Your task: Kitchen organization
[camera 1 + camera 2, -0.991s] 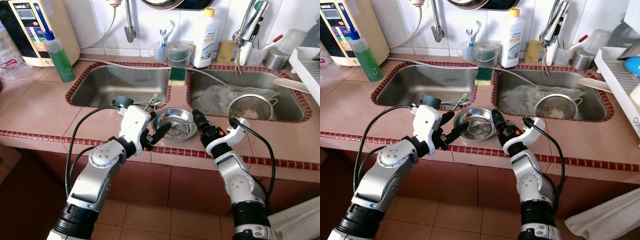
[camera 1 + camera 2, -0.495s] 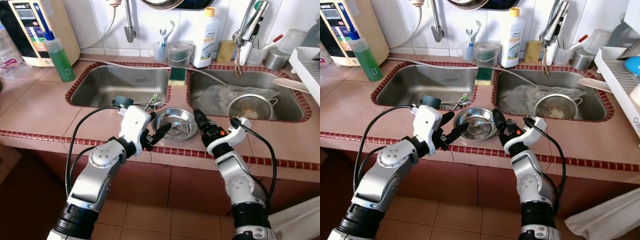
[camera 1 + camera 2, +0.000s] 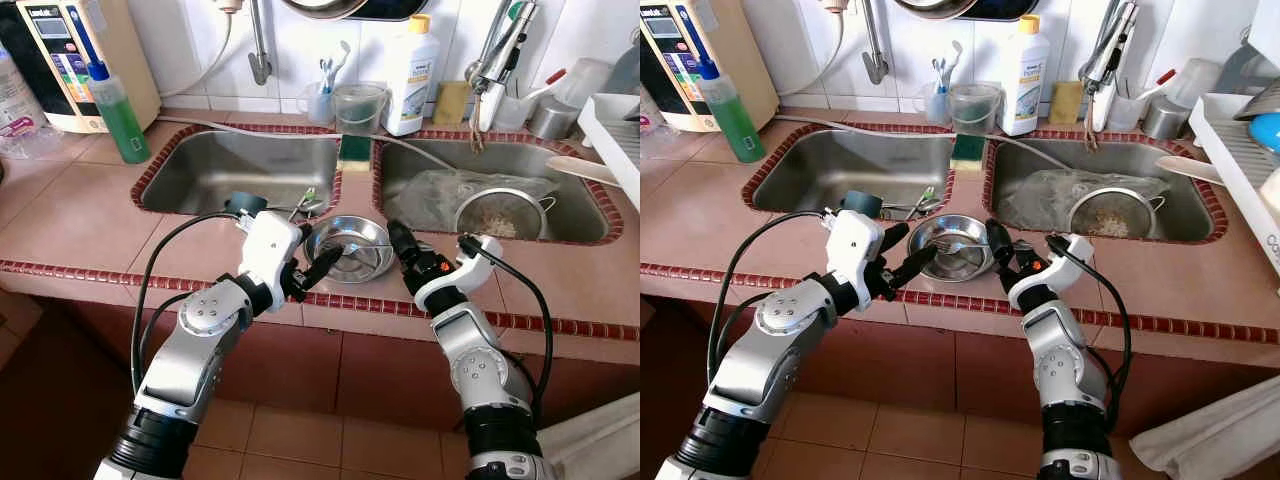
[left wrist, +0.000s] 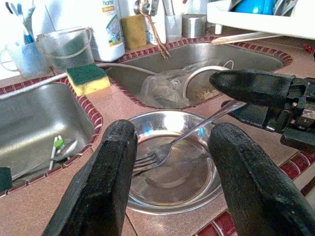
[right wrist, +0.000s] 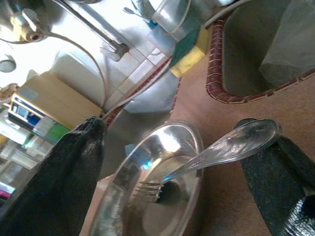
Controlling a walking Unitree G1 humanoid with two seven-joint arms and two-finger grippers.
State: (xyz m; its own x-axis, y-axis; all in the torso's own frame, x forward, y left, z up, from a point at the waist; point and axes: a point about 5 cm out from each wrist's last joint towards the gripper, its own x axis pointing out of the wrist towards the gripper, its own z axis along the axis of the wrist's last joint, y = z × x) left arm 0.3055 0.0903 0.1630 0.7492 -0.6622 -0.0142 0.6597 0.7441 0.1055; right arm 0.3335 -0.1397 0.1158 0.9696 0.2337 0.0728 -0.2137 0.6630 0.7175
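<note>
At the centre of the frame, on the tiled surface (image 3: pixel 90 215) between the two sinks, sits a shallow steel bowl (image 3: pixel 349 247) with a fork (image 4: pixel 165 150) lying in it, tines down in the bowl and handle rising over the rim toward the right. The right gripper (image 3: pixel 402 250) is just beside that handle, its fingers (image 5: pixel 64 172) spread wide, and the handle's end rests against one finger without being pinched. The left gripper (image 3: pixel 312 268) hovers at the bowl's near left rim, fingers (image 4: pixel 106 182) likewise released and holding nothing.

By the look of it, the tidying is at an early stage: the fork is not yet lifted. In the left sink (image 3: pixel 240 170), loose cutlery (image 3: pixel 305 203) lies near the bottom edge. A strainer (image 3: pixel 500 215) and a plastic bag (image 3: pixel 440 185) lie in the right sink.
</note>
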